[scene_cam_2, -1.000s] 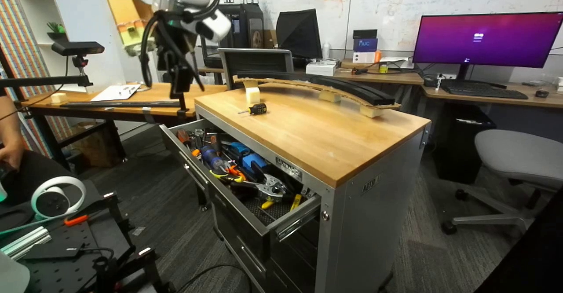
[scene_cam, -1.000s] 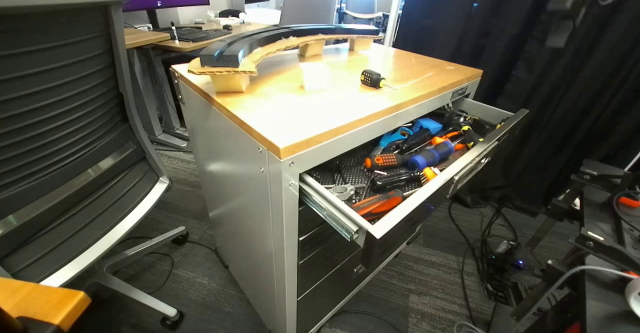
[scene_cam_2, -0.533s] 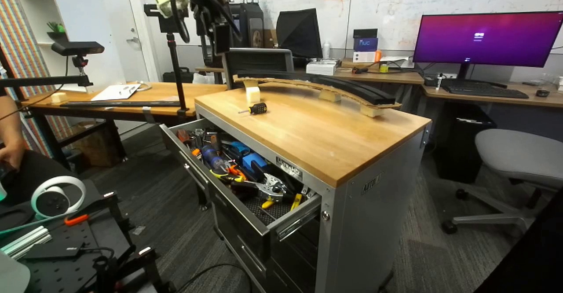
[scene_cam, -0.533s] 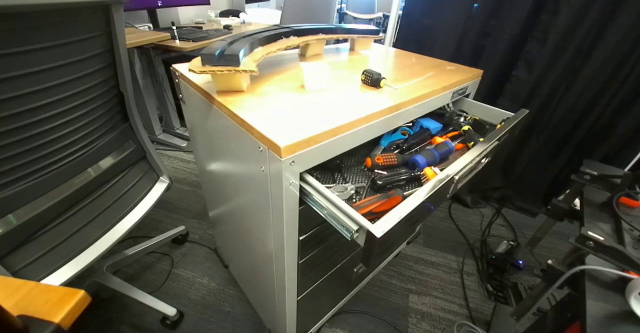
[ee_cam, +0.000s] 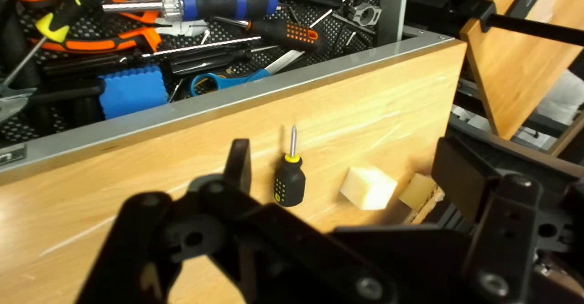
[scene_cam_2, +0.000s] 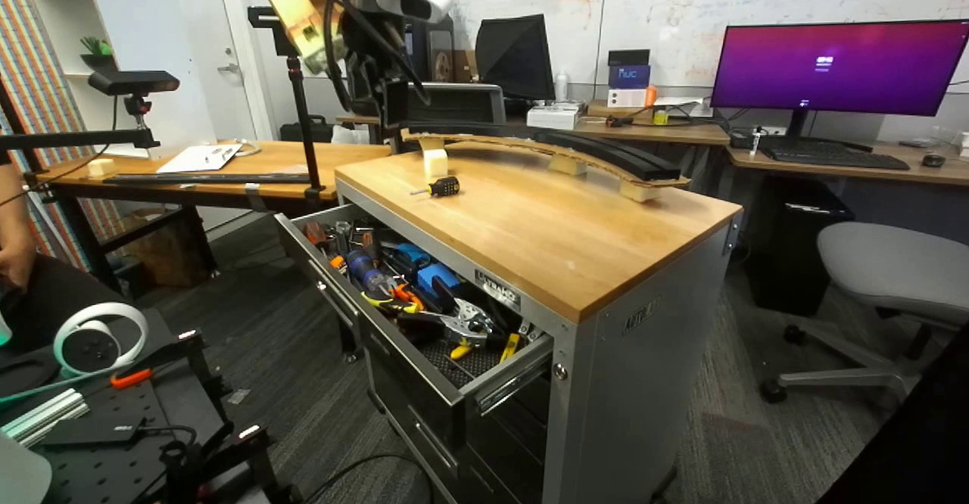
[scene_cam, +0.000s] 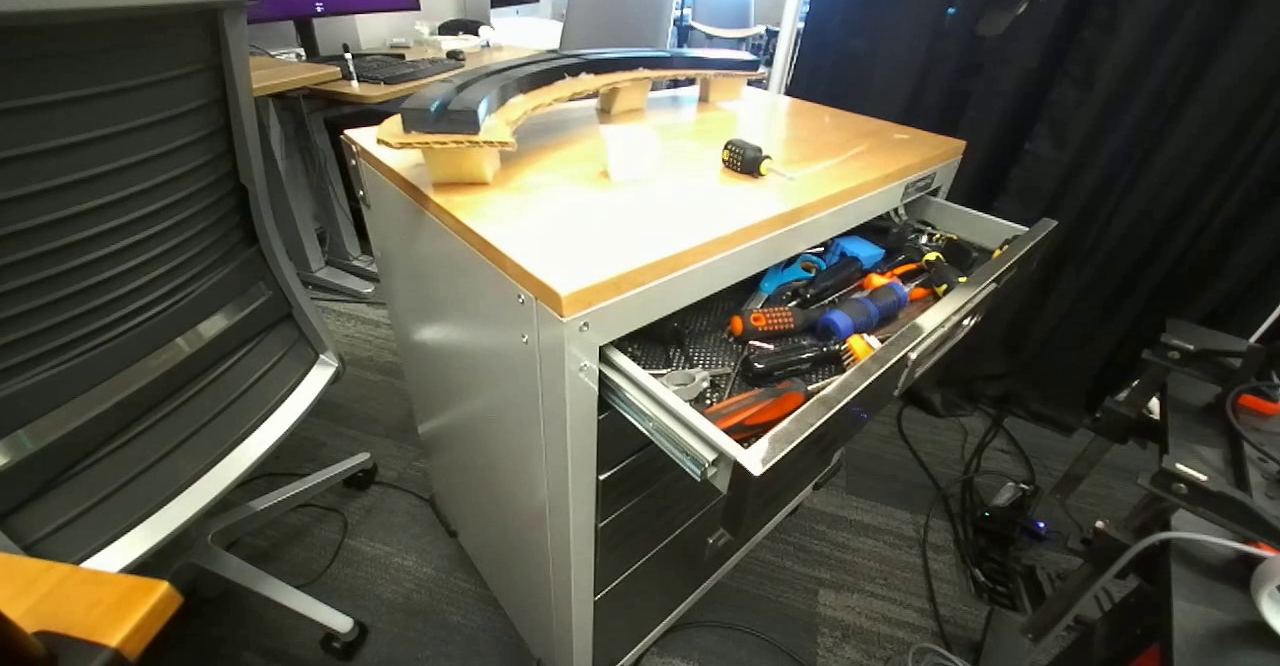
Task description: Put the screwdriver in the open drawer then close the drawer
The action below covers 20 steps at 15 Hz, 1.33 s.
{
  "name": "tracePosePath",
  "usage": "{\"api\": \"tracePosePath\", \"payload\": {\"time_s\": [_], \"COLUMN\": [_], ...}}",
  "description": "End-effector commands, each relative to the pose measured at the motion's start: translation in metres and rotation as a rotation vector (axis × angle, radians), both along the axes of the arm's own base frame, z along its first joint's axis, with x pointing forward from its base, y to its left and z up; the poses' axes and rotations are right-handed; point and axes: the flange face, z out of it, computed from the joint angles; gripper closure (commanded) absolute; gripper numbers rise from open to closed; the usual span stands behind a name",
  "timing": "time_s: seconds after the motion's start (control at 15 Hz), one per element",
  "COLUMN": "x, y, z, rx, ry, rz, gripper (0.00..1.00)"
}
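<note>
The screwdriver is short and stubby, black with a yellow collar. It lies on the wooden cabinet top in both exterior views (scene_cam: 745, 158) (scene_cam_2: 444, 186) and in the wrist view (ee_cam: 289, 180), tip towards the drawer. The drawer is pulled out and full of tools in both exterior views (scene_cam: 800, 428) (scene_cam_2: 397, 349); part of it shows in the wrist view (ee_cam: 396, 12). My gripper (ee_cam: 349, 169) is open and empty, fingers wide apart. The screwdriver appears between them, nearer the left finger. In an exterior view the gripper (scene_cam_2: 386, 103) hangs above the cabinet's far end, fingertips unclear.
A pale foam block (ee_cam: 368, 187) stands beside the screwdriver. A curved black piece (scene_cam: 590, 71) on cardboard and blocks runs along the cabinet top's back. An office chair (scene_cam: 150, 246) stands beside the cabinet. A black post (scene_cam_2: 299, 110) rises near the arm.
In an exterior view the arm has moved right, towards the cabinet, and in the last half second slightly lower. The screwdriver and drawer have not moved.
</note>
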Motion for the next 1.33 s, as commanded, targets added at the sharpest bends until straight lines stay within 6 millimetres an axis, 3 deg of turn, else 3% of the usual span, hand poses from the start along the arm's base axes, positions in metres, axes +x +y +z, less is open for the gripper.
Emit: {"api": "tracePosePath", "payload": {"time_s": [0.0,0.2,0.4,0.73,1.13,1.27], "x": [0.042,0.071,0.097,0.129,0.145,0.145], "y": [0.046,0.075,0.087,0.089,0.082,0.081], "z": [-0.033,-0.057,-0.075,-0.103,-0.131,-0.138], "rx": [-0.115,-0.213,-0.271,-0.299,-0.335,-0.342], "ry": [-0.064,-0.117,-0.173,-0.266,-0.318,-0.319], "rz": [0.067,0.109,0.126,0.082,0.046,0.043], "gripper": [0.00,0.00,0.00,0.00,0.00,0.27]}}
